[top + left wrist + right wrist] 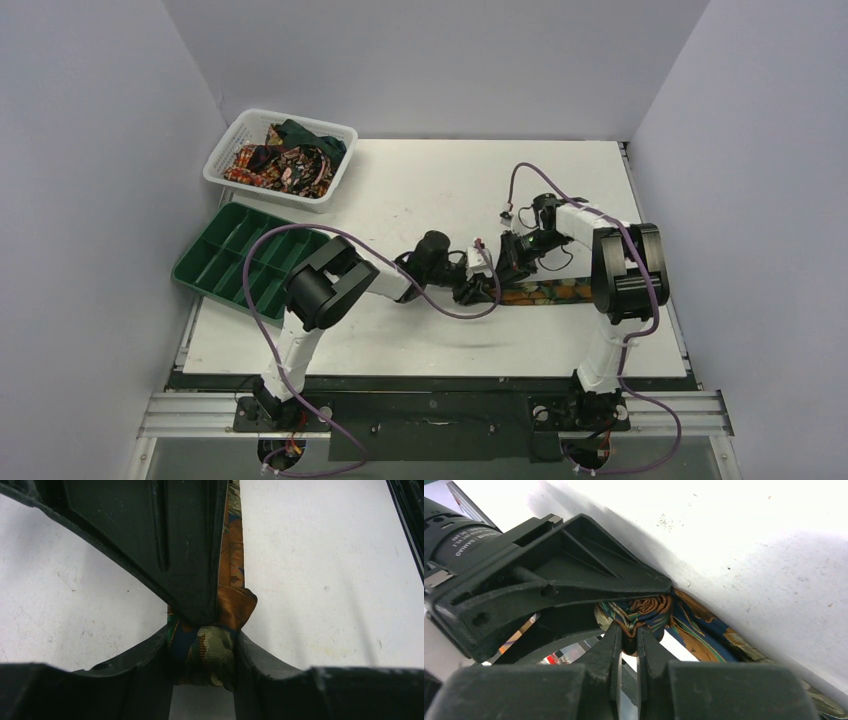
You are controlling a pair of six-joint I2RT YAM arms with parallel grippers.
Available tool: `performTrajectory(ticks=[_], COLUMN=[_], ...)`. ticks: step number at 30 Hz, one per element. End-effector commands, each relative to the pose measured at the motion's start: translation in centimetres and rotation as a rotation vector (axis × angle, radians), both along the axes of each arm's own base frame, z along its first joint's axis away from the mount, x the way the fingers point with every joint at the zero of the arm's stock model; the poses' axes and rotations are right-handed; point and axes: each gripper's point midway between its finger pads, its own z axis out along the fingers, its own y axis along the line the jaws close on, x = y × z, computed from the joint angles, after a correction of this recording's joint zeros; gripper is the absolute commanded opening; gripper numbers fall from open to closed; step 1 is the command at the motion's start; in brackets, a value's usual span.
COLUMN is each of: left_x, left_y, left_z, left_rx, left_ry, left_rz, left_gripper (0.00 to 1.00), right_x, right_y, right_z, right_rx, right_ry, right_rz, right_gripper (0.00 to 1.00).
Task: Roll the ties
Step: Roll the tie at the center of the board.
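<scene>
Nearest the arm bases, a little toward 3 o'clock from the middle of the table point(420, 190), both grippers meet over one end of a patterned tie point(555, 292). The left gripper point(204, 652) is narrowed onto the small coil at that end. In its wrist view a finger presses on each side of the bundle, which sits at 6 o'clock in the frame, and the unrolled strip runs flat away toward 12. It looks to be clamping the coil so the turns cannot spring loose.

The right gripper point(629, 640) comes in from the opposite side. Its fingers are almost together and nip a fold of fabric on the coil's outer wrap, probably to tuck or turn the next lap. So the rolled end is caught between both pairs of fingers, while the rest of the tie lies on the table, stretching toward 3 o'clock under the right arm. Most of its length looks unrolled, so the roll seems at an early stage.

Farther off, at 9 o'clock, lies the green compartment tray point(215, 262). Beyond it, at 11 o'clock, the white mesh basket point(265, 192) holds heaped ties point(285, 165) not yet rolled.
</scene>
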Motion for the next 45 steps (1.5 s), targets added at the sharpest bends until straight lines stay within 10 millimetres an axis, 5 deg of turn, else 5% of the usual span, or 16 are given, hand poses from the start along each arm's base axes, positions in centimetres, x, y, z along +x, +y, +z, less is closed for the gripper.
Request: performTrajectory(ticks=[1,8,14,18,24,31,34,38,45], left_x=[-1.1,0.3,-0.8,-0.4,0.9,0.7,0.8,0.3,0.1], left_y=[2.5,1.2,-0.7,-2.0,-3.2,-1.4,0.5,3.3,4.1], left_z=[-3.1,2.0,3.6,3.0,2.3,-1.1,-1.4,-3.2,-4.1], left_rx=[0.113,-0.084,-0.160,-0.181,-0.190,-0.041,0.060,0.201,0.272], left_ry=[0.122,0.026,0.009,0.012,-0.013,-0.010,-0.054,-0.066,-0.060], left_rz=[0.045,0.046,0.000,0.010,0.020,0.048,0.081,0.117,0.130], left_gripper=[0.43,0.77,0.83,0.82,0.63,0.18,0.15,0.17,0.20], right_x=[0.2,-1.3,-0.9,-0.5,0.4,1.4,2.8,2.9,1.6], right_y=[-3.5,-5.9,-6.9,-7.3,-7.8,-5.8,-4.0,-1.9,1.8], right_z=[-4.3,-6.0,-6.4,-6.7,-6.3,-5.2,-2.2,2.3,3.5], right_rx=[-0.175,-0.265,-0.326,-0.357,-0.404,-0.322,-0.199,-0.060,0.046], right_ry=[-0.041,-0.034,-0.079,-0.079,-0.078,-0.110,-0.136,-0.168,-0.124], right_rz=[0.044,0.101,0.117,0.096,0.075,0.068,-0.005,-0.071,-0.099], right_gripper=[0.00,0.00,0.00,0.00,0.00,0.00,0.29,0.49,0.50])
